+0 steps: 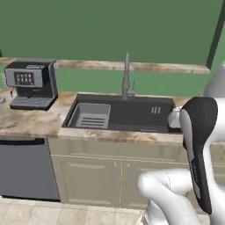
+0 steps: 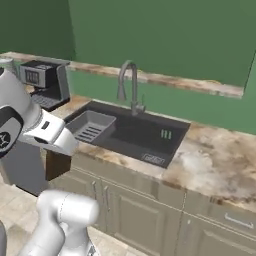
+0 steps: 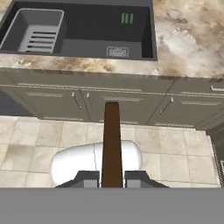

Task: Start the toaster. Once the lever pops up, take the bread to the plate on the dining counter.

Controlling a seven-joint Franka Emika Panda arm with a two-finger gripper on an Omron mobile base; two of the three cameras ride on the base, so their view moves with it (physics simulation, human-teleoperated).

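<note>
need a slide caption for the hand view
Jaws shut on the bread, held edge-on above the tiled floor, facing the sink and cabinets.

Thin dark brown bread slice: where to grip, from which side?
One short end, pinched across its flat faces, approaching along its length. The thin dark brown bread slice is slim and flat; the end effector holds it so now.
</note>
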